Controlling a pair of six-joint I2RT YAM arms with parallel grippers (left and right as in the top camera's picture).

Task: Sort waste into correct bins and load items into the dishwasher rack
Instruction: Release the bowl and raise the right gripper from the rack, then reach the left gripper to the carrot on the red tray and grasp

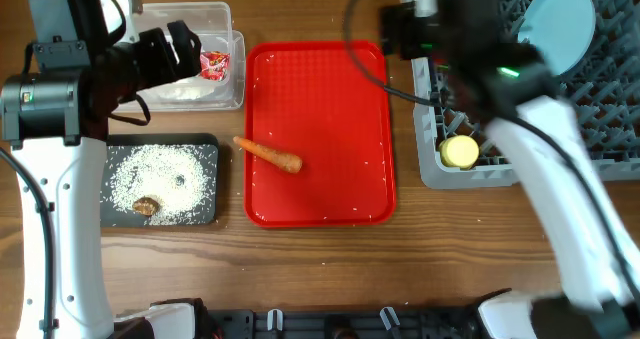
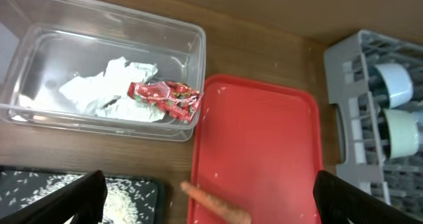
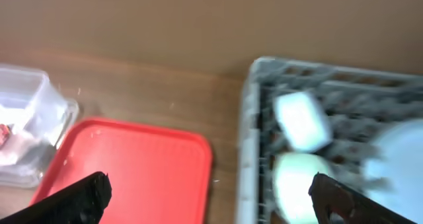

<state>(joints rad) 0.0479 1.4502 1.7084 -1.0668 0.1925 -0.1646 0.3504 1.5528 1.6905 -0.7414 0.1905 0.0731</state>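
Since the dishes sit in the rack and most waste is binned, the step in hand looks like the carrot. On the desk [image 1: 320, 269], the dishwasher rack [image 1: 432, 169] fills the upper right of the overhead frame and the red tray [image 1: 330, 109] lies in the centre. The clear tub [image 1: 238, 79] is at upper left, with the black tray [image 1: 205, 144] below it. The rack holds the plate [image 1: 560, 19], light blue bowl [image 2: 395, 85], pale green bowl [image 2: 403, 133] and yellow cup [image 1: 460, 152]; no spoon is visible.

The carrot [image 1: 268, 154] lies diagonally on the red tray's left side, just beside the black tray. The tissue [image 2: 92, 92] and wrapper [image 2: 165, 98] are in the tub. The brown lump [image 1: 146, 206] and rice [image 1: 160, 169] are on the black tray, with a few grains on the red tray.

The left fingers [image 2: 66, 204] are spread wide and hold nothing, above the tub. The right fingers [image 3: 73, 201] are also wide and empty, near the rack's left edge.

The left arm is nearer. It should probably turn its wrist so the fingers straddle the carrot's thick middle across its length, close firmly, lift clear of the tray rim, and release low over the black tray so the rice doesn't scatter.
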